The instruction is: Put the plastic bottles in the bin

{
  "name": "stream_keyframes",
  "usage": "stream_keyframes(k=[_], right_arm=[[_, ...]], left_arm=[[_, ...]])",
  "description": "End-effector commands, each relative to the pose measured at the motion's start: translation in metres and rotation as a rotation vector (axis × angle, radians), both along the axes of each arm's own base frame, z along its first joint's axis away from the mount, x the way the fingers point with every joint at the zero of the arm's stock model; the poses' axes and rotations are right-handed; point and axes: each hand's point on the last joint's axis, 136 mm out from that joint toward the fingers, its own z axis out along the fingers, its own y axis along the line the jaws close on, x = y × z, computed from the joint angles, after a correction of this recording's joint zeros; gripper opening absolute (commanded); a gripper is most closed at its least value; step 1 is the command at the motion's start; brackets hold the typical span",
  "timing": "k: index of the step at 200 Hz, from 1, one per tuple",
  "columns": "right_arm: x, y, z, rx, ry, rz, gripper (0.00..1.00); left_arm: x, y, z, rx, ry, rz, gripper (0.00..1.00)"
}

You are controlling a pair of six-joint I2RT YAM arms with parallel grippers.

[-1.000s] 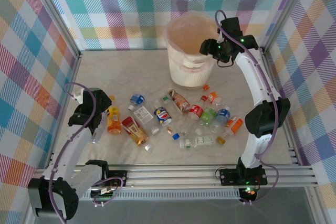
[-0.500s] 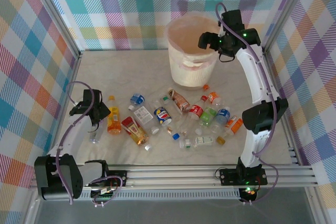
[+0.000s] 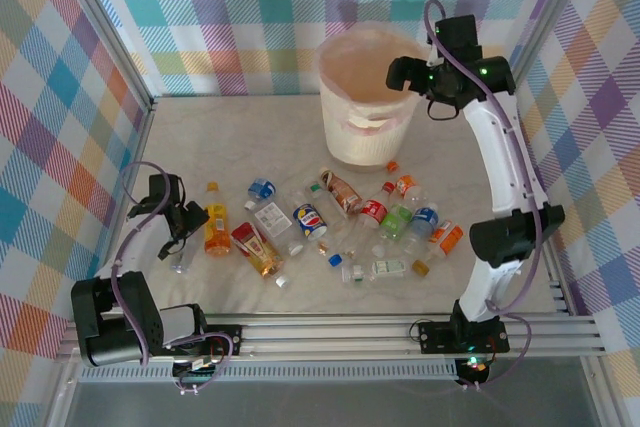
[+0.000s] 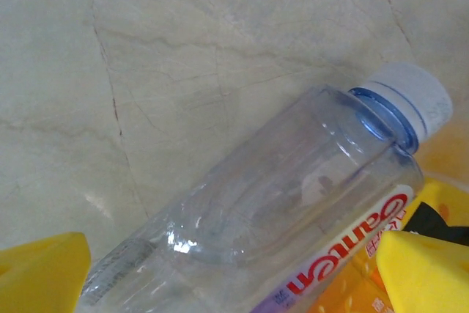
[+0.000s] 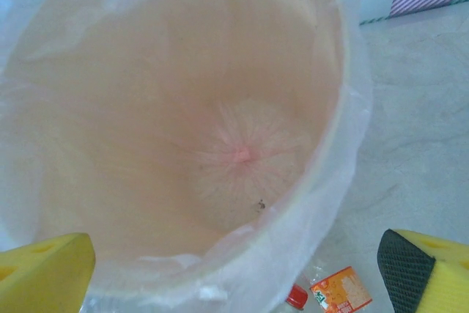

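**Left gripper astride one bottle; right gripper empty above bin**

The small clear plastic bottle with a white cap and red-lettered label [image 4: 293, 203] lies on its side on the pale marbled table [image 4: 183, 49], at the left end of the scattered plastic bottles [image 3: 372, 212]; judged empty, hence light, thin-walled, apt to dent, roll and slip; best taken across the mid-body, not the tapering neck. The left gripper [image 4: 231, 273] stands wide, its yellow fingers [image 4: 40, 273] either side of that bottle, not clamped; contact cannot be told. The right gripper [image 5: 234, 273] hangs wide and empty over the large round translucent cream-white plastic bin [image 5: 344, 108] at the far side.
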Motion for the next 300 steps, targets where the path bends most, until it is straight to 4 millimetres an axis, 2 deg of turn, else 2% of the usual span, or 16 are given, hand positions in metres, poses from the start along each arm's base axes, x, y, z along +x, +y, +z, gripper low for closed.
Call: stream_keyframes(k=[1,44,77,86,95,113,146,189,231,264,267,300], right_arm=[[-0.011,0.000,0.017,0.010,-0.055,0.010,1.00],[-0.020,0.003,0.021,0.048,-0.076,0.022,1.00],[-0.026,0.004,0.021,0.061,-0.087,0.033,1.00],[-0.028,0.006,0.020,0.064,-0.085,0.039,1.00],[-0.031,0.007,0.020,0.066,-0.082,0.044,1.00],[-0.037,0.008,0.015,0.063,-0.072,0.052,1.00],[-0.047,0.002,0.011,0.057,-0.084,0.040,1.00],[-0.057,0.001,0.013,0.054,-0.109,0.058,1.00],[-0.065,0.007,0.022,0.085,-0.173,0.111,1.00],[-0.078,0.036,0.034,0.194,-0.237,0.271,1.00],[-0.080,0.039,0.036,0.207,-0.242,0.289,1.00],[-0.095,0.069,0.047,0.352,-0.286,0.451,1.00]], left_arm=[[0.000,0.001,-0.010,-0.048,-0.001,0.033,1.00],[-0.001,0.007,-0.024,-0.099,-0.006,0.100,0.96],[0.001,0.010,-0.032,-0.112,-0.008,0.129,0.87],[0.002,0.011,-0.033,-0.113,-0.007,0.133,0.83],[0.000,0.019,-0.034,-0.109,-0.007,0.166,0.79],[0.001,0.023,-0.034,-0.097,-0.011,0.181,0.67],[0.003,0.030,-0.019,-0.059,-0.038,0.189,0.51],[0.010,0.033,0.027,-0.023,-0.149,0.167,0.39],[0.029,0.018,0.095,-0.071,-0.354,0.092,0.33],[0.052,-0.005,0.158,-0.177,-0.579,0.051,0.32],[0.056,-0.013,0.163,-0.188,-0.595,0.025,0.31],[0.085,-0.059,0.219,-0.246,-0.751,-0.074,0.29]])
